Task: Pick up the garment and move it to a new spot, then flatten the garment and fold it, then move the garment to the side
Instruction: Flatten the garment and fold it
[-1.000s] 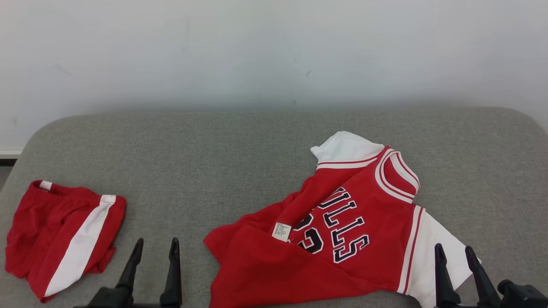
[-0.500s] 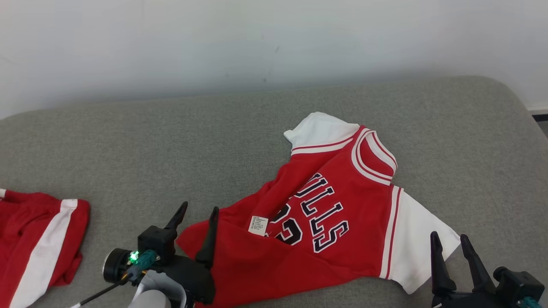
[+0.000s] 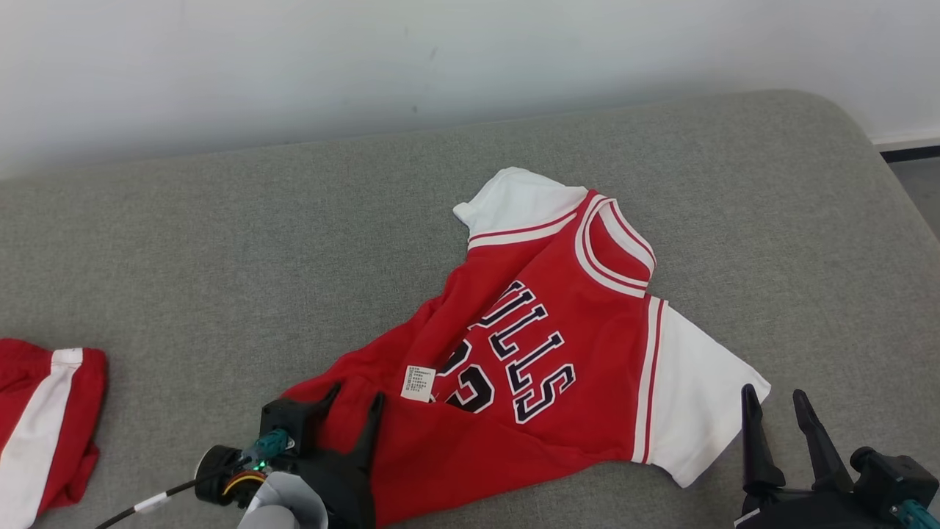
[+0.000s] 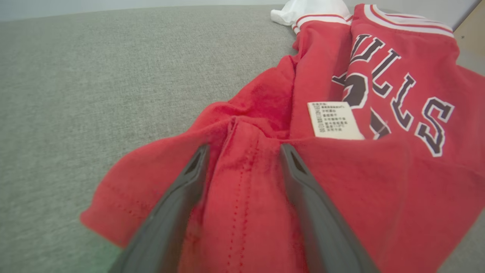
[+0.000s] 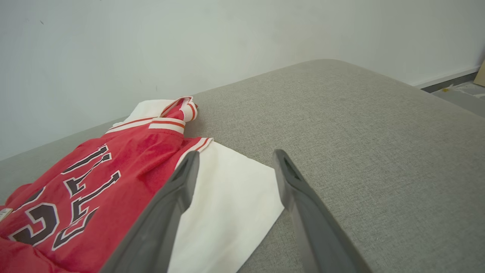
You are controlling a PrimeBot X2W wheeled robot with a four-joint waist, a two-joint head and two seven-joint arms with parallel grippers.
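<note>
The red jersey (image 3: 543, 367) was lying rumpled on the grey cushion (image 3: 220, 242), a bit right of centre in the head view. Its striped collar pointed toward the upper right and the hem trailed toward the lower left. One white sleeve (image 3: 690, 382) was spread flat at the lower right. The other was bunched up at the top of the shirt. A little white care label (image 3: 417, 383) was showing where the hem had flipped over the lettering.

The left gripper (image 3: 356, 394) sat at the bottom of the frame, right on the hem corner. In the left wrist view its fingers (image 4: 182, 197) were spread wide with a raised ridge of red cloth running up between them, so nothing was pinched. I honestly couldn't tell from that angle if the tips were pressing into the fabric or just skimming it.

The right gripper (image 3: 773, 394) was in the lower right corner, fingers also wide apart with nothing in them. It sat at the corner of the flat sleeve, its left finger over the white cloth.

A pair of red shorts (image 3: 44, 419) with a white stripe lay at the far left edge, well apart from the jersey.
</note>
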